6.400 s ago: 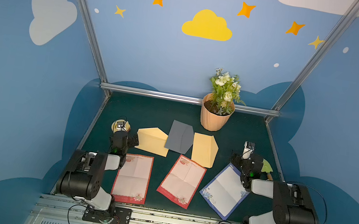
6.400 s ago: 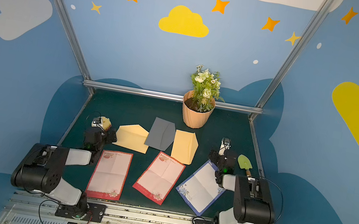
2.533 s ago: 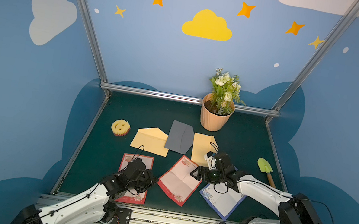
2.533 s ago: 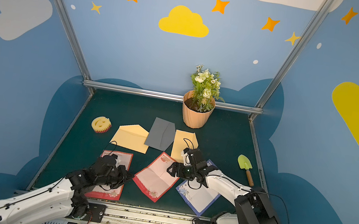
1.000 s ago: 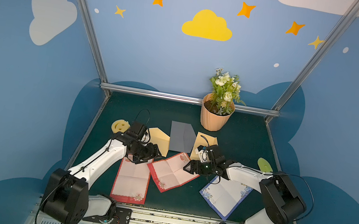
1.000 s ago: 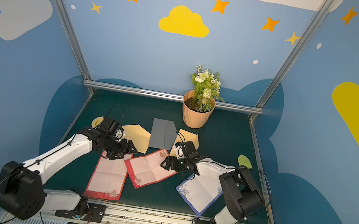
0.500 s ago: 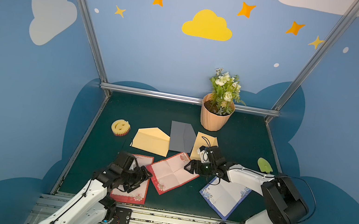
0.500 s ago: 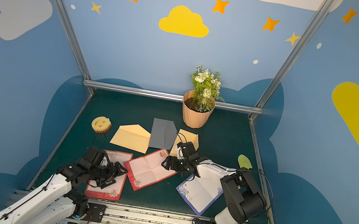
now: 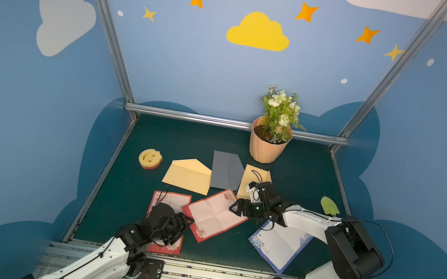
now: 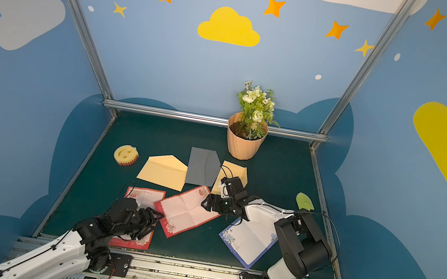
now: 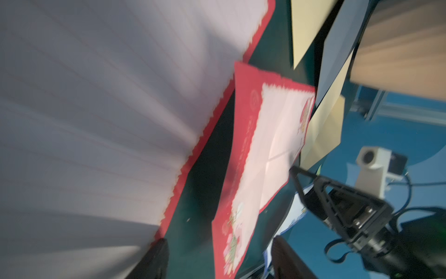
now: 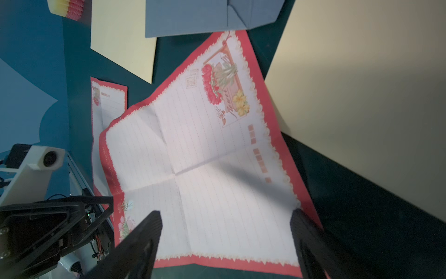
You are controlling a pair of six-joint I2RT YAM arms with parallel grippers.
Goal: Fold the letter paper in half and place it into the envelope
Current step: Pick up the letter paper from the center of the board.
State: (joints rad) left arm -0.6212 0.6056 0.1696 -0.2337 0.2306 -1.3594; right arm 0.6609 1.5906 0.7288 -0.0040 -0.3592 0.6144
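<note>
Squaring up for the fold, nothing yet creased over; flat and askew on the green table [image 9: 156, 135], between a second red sheet [image 9: 169, 198] and a blue sheet [image 9: 279, 246], the red-bordered letter paper [image 9: 213, 216]; left gripper [image 9: 187, 222] at its near corner, jaws parted, not yet pinched; right gripper [image 9: 237, 206] at the far end, jaws spread wide, empty. Next, probably: pinch, lift over, align edges. Clearest from the right wrist: flower print, ruled lines; from above alone: two envelopes [image 9: 188, 174] entire.

The green table [image 9: 185, 140] holds 3 letter papers [image 9: 216, 216], 3 envelopes [image 9: 189, 175], a flowerpot [image 9: 266, 150], sponge [image 9: 150, 159] and scoop [image 9: 328, 205]
</note>
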